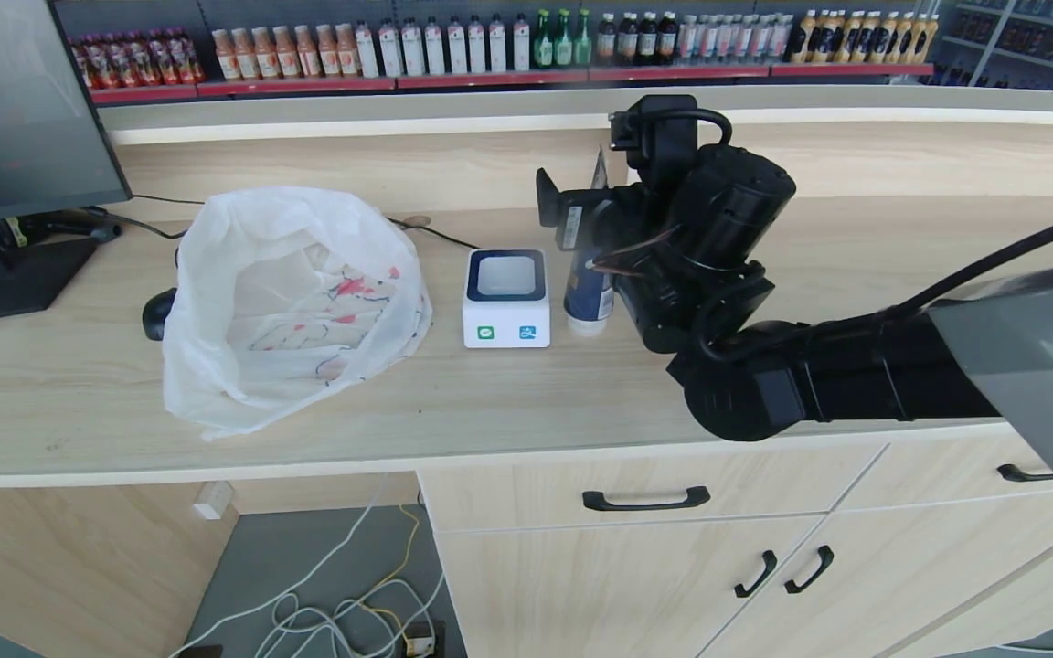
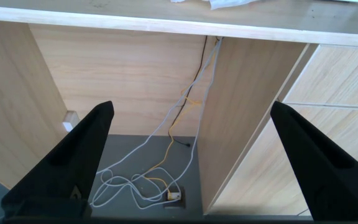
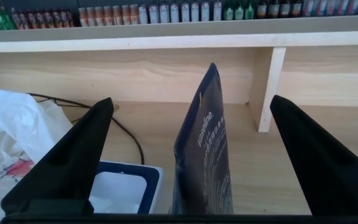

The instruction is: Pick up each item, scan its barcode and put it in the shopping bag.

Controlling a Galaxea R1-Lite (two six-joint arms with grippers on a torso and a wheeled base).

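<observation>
A dark blue tube (image 1: 587, 292) stands cap-down on the wooden counter (image 1: 526, 402), just right of the white barcode scanner (image 1: 505, 297). My right gripper (image 1: 581, 215) is level with the tube's upper part, open. In the right wrist view the tube (image 3: 204, 155) rises between the spread fingers (image 3: 73, 162) of the right gripper (image 3: 191, 106), untouched by them, with the scanner (image 3: 126, 190) beside it. The white shopping bag (image 1: 289, 302) lies open-mouthed left of the scanner. My left gripper (image 2: 192, 106) is open just off the counter's front edge, about level with the top, holding nothing.
A monitor (image 1: 24, 100) and a black mouse (image 1: 158, 313) sit at the counter's left end. A raised ledge (image 1: 490, 123) runs along the back, with bottle shelves (image 1: 490, 41) beyond. Drawers (image 1: 645, 498) are under the counter, and cables (image 2: 148, 180) lie on the floor.
</observation>
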